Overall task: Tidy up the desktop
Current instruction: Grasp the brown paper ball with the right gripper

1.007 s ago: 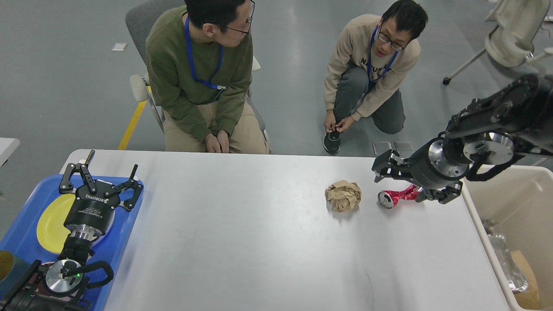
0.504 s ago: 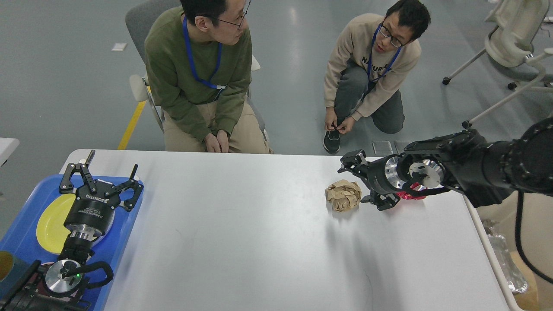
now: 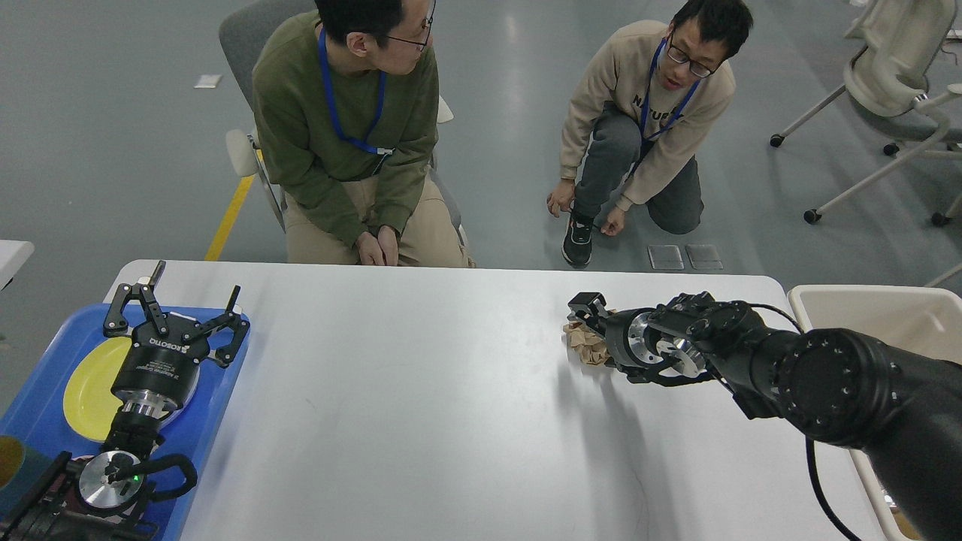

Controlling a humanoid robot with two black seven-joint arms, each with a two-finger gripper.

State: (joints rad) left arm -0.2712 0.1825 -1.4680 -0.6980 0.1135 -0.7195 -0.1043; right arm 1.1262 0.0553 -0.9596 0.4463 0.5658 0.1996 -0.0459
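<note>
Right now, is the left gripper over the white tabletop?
No, the left gripper hangs open over the blue tray with the yellow plate.

Desktop [image 3: 421, 421]: smooth matt white surface, soft sheen. Crumpled ball [image 3: 583, 342]: brown paper, rough, creased, matt. Tray [image 3: 34, 409]: blue plastic, smooth, slightly glossy. Plate [image 3: 86, 391]: yellow, smooth, looks plastic. Left gripper [image 3: 176, 319]: black, matt; polished metal ring behind it. Right arm [image 3: 827, 383]: black casing, satin finish; wrist flange bright brushed metal. Bin [image 3: 887, 315]: beige plastic, smooth, matt. Floor [image 3: 113, 150]: grey, smooth, faintly reflective.
</note>
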